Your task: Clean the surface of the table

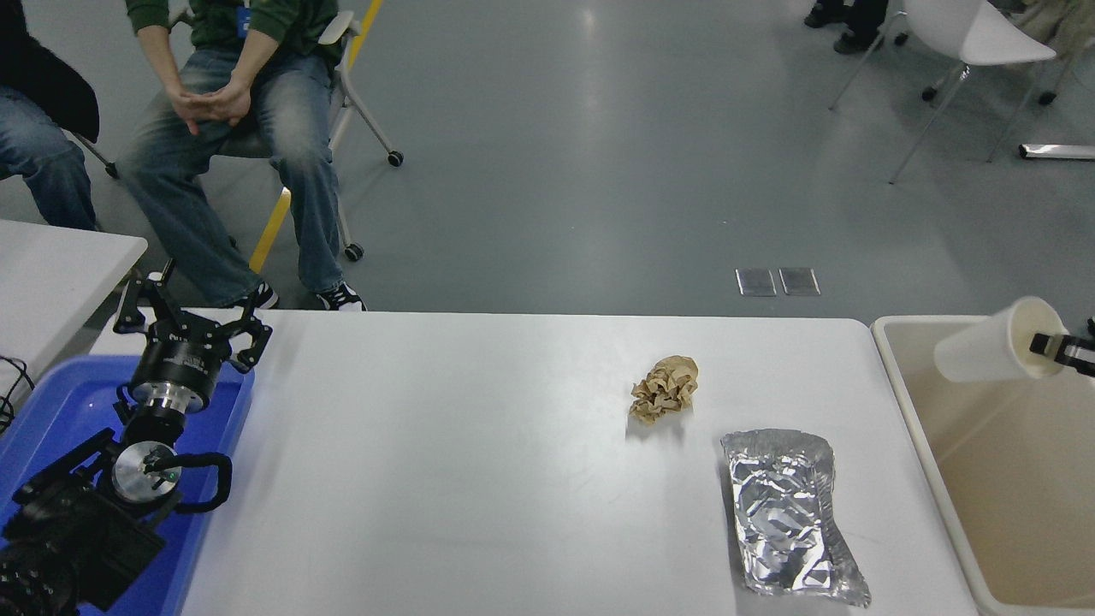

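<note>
1. My right gripper point(1045, 344) reaches in from the right edge and is clamped on the rim of a white paper cup point(997, 340), which lies tilted on its side in the air.
2. The cup hangs over the beige bin point(924, 436) directly below my gripper.
3. The white bench point(479, 479) spreads out to the left of that gripper; on it sit a crumpled brown paper ball point(665, 389) and a foil pouch point(791, 513).
4. My left gripper point(190, 318) is parked far to the left over a blue tray point(51, 402), fingers spread apart.
</note>
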Robot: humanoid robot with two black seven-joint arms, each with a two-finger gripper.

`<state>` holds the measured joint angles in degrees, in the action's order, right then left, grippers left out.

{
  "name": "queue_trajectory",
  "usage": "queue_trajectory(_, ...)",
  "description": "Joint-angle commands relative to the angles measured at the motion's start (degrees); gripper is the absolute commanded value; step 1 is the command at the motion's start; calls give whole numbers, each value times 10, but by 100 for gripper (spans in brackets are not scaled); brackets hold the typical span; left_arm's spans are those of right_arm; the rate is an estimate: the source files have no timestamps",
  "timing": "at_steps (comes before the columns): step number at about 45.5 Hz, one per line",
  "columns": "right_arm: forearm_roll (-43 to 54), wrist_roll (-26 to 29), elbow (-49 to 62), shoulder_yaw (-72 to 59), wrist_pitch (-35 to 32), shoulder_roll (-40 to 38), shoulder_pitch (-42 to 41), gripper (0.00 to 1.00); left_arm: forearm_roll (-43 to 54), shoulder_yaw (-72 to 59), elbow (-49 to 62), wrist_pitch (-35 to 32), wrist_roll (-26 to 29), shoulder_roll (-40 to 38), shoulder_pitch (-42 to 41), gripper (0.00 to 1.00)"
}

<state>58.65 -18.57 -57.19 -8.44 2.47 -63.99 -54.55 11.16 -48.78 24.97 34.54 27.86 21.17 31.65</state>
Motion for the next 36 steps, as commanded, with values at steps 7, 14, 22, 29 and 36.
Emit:
queue_trajectory(7,-17,-9,125,-1,37,62,74,0,0,0,0,0,0,0,0,100)
queue_trajectory(14,-17,-12,212,0,37,105,98,0,0,0,0,0,0,0,0,100)
queue_trajectory(22,-21,-30,303,-1,39,157,124,0,0,0,0,0,0,0,0,100)
queue_trajectory(29,-21,-52,406,-9,42,228,148,0,1,0,0,0,0,0,0,100)
queue_trajectory(36,-21,-60,526,-25,47,301,178,0,0,0,0,0,0,0,-1,100)
